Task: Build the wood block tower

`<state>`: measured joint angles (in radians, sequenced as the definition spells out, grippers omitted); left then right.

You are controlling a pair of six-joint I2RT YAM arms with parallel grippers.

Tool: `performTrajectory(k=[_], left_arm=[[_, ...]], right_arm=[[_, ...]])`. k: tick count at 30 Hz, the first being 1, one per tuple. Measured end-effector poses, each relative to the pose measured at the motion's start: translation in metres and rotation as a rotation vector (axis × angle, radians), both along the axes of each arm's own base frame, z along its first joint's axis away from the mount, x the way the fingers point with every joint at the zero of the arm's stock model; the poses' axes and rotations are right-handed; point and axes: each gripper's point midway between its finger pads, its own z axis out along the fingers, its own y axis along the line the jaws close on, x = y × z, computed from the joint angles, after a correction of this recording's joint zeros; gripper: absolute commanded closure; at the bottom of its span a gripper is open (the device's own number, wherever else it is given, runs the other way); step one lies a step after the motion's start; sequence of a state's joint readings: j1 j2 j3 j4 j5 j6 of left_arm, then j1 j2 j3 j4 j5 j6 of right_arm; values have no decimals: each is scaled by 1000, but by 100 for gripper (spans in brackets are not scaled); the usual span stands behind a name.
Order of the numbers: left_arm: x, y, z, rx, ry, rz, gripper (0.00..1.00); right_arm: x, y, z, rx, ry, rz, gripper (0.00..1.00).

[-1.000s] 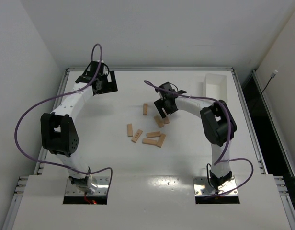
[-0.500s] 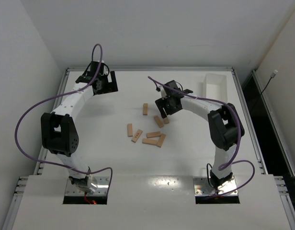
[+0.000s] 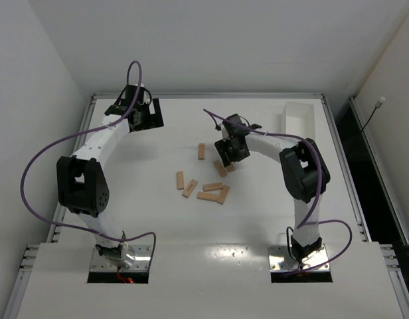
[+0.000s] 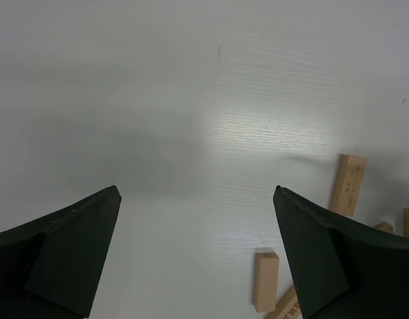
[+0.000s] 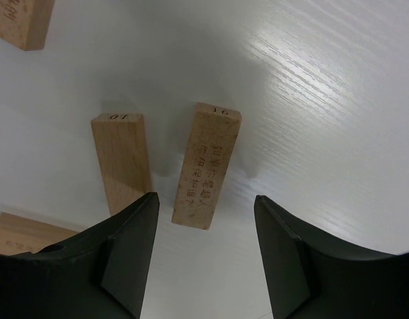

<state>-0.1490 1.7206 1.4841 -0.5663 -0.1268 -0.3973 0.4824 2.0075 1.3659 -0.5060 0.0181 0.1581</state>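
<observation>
Right tool [image 5: 204, 199] parted on my feed, one wood block [image 5: 208, 159] between its jaws untouched, second block [image 5: 121, 159] just beside, left tool [image 4: 196, 193] spread wide above surface [image 4: 191, 80].

One wood block [image 5: 122, 163] has 01 on its end; neighbouring block [image 5: 206, 169] has 16.

the right gripper [image 5: 204, 199] is narrower than a second ago, jaws closer to the wood block [image 5: 206, 166] between them

White counter [image 3: 158, 219], metal rail round its edge. One white rectangular tray [image 3: 285, 119] at 2 o'clock, in the far-right corner, open-topped, long side running near-to-far. Dark cable with a white tip [image 3: 379, 102] off-counter, 3 o'clock.
</observation>
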Motion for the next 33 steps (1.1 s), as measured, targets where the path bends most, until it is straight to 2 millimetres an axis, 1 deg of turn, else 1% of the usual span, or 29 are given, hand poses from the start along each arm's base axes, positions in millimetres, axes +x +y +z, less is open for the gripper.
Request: performTrajectory(k=[5, 6, 8, 9, 16, 18, 19, 21, 26, 28, 30, 33], left_arm=[[0, 0, 0, 1, 0, 1, 0], [0, 0, 0, 1, 0, 1, 0], [0, 0, 0, 1, 0, 1, 0], [0, 0, 0, 0, -1, 1, 0], [0, 0, 0, 1, 0, 1, 0], [0, 1, 0, 3, -1, 4, 0], [0, 1, 0, 5, -2, 5, 0], [1, 2, 0, 6, -3, 7, 0], [2, 5, 0, 14, -10, 31, 0], [1, 9, -4, 23, -9, 61, 0], [0, 15, -8, 35, -3, 99, 0], [-3, 25, -13, 61, 0, 166, 0]], right_arm=[[1, -2, -6, -16, 10, -12, 51], [2, -2, -6, -20, 8, -15, 55], [4, -3, -7, -27, 8, -20, 60], [5, -3, -8, -31, 9, -23, 65], [6, -7, -20, -59, 28, -37, 66], [6, -6, -19, -61, 27, -38, 70], [7, -6, -19, -61, 26, -39, 82], [7, -6, -19, -64, 26, -37, 100], [8, -3, -16, -47, 33, -53, 100], [7, -1, -13, -32, 46, -70, 100], [8, 2, -6, -12, 48, -105, 100], [16, 10, 12, 30, 41, -179, 100]])
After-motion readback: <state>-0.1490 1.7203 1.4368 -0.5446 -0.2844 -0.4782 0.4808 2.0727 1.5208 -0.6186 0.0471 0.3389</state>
